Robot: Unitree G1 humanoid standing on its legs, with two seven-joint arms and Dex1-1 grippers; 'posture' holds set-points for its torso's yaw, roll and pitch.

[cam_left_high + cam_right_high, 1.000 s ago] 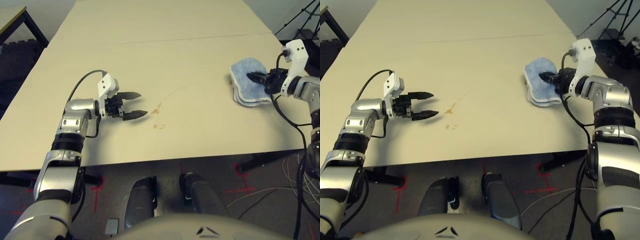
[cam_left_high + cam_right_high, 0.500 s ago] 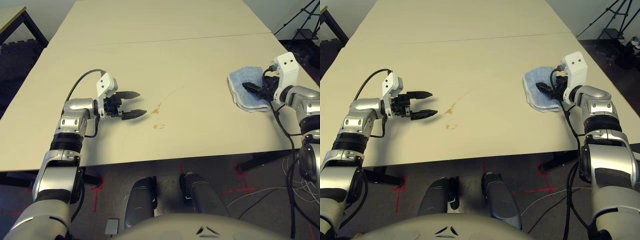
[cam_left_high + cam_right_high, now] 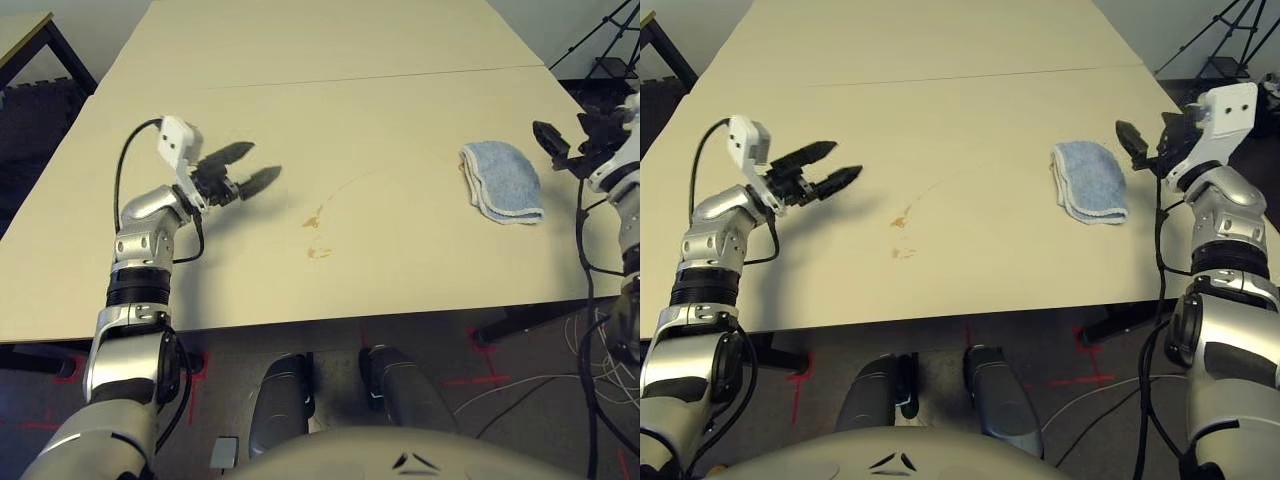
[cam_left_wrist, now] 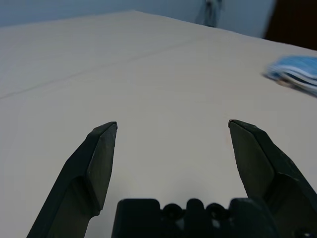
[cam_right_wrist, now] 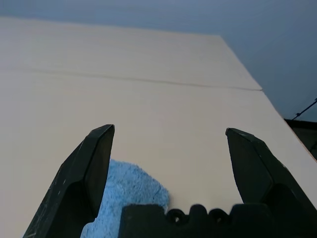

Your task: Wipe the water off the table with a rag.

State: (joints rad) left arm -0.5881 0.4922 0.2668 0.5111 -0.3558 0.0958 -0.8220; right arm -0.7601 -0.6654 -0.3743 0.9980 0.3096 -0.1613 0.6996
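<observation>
The light blue folded rag (image 3: 503, 180) lies free on the right side of the pale beige table (image 3: 350, 100). My right gripper (image 3: 560, 125) hovers open just right of and above it, touching nothing; between its fingers the right wrist view shows the rag (image 5: 126, 198) below. The water (image 3: 315, 222) is a small cluster of amber drops and a thin smear near the table's middle front. To the left of the water, raised off the surface, my left gripper (image 3: 265, 159) is open and empty. The left wrist view has the rag (image 4: 297, 74) far off.
A seam (image 3: 380, 78) crosses the table behind the work area. The front edge (image 3: 330, 320) runs close below the water. A black tripod (image 3: 610, 40) stands off the right corner, cables (image 3: 560, 390) lie on the floor, and another table (image 3: 20, 30) is far left.
My right gripper opened, let go of the rag and pulled back up to the right; the rag now lies alone. My left gripper lifted and tilted upward.
</observation>
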